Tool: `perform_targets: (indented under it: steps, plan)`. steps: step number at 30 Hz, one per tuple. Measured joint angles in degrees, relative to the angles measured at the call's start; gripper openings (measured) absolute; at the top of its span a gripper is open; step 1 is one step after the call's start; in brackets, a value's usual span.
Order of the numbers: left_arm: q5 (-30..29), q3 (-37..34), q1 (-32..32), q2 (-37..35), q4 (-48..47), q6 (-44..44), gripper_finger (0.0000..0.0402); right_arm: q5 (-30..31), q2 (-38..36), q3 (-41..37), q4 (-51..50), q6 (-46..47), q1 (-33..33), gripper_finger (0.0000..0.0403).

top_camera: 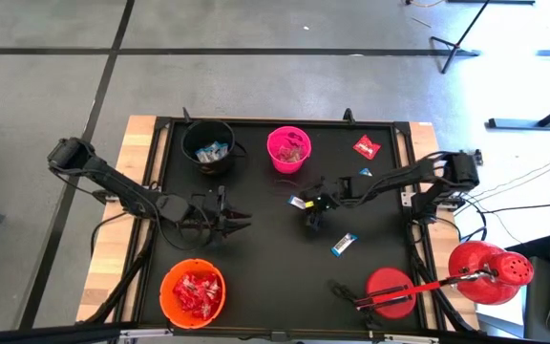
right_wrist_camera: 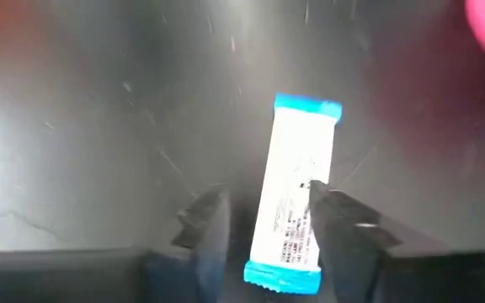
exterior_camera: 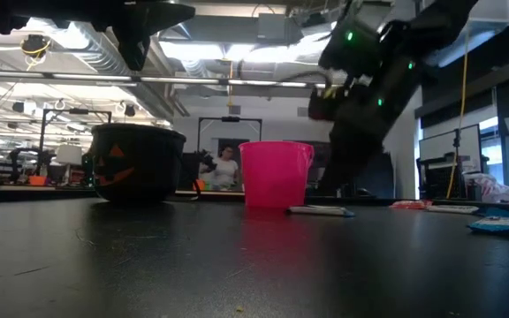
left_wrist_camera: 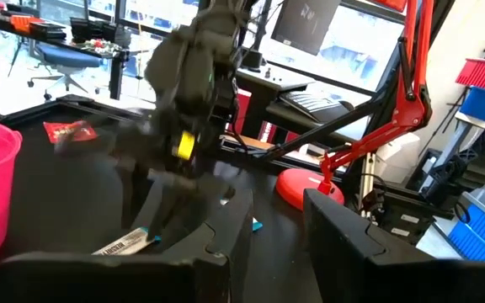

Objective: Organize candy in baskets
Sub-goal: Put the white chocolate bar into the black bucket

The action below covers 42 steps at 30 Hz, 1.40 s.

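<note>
Near the middle of the black table top (top_camera: 275, 277), the right gripper (top_camera: 306, 203) reaches in low from the right edge, its jaws apart on either side of a flat blue-and-white wrapped candy bar (right_wrist_camera: 295, 195) lying on the mat just below the round pink plastic bucket (top_camera: 288, 149). The left gripper (top_camera: 232, 222) hovers left of centre, jaws apart and empty. The pink bucket holds a few sweets, the black handled bucket (top_camera: 208, 145) holds blue-and-white bars, and the orange bucket (top_camera: 192, 291) is full of shiny red packets. Another blue-and-white bar (top_camera: 345, 245) and a red packet (top_camera: 367, 147) lie loose.
</note>
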Motion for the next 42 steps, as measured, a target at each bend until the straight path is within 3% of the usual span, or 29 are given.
perform_targets:
  steps: [5,10,14,20,32,42]
  plan:
    - [0.0,0.0,0.0,0.0,-0.1,0.2,0.0098,2.2,5.6,0.2,1.1,1.4,0.0,0.0221]
    - [0.0,0.0,0.0,0.0,-0.8,0.2,0.0098,3.9,8.5,0.3,1.1,2.6,0.1,0.0236]
    - [0.1,0.0,0.0,0.4,-1.6,-0.1,0.0098,3.9,8.7,0.3,1.1,2.6,0.1,0.0199]
    - [-0.3,0.0,0.0,2.5,-1.6,-1.8,0.0098,3.9,8.7,0.2,1.2,2.2,0.0,0.0087]
    - [-1.0,0.0,0.1,9.0,0.2,-4.3,0.0098,0.5,5.4,2.3,-0.2,2.2,-0.1,0.0085]
    - [-1.3,0.0,0.1,10.2,1.6,-4.5,0.0098,-3.7,3.2,7.9,1.1,2.1,2.4,0.0088]
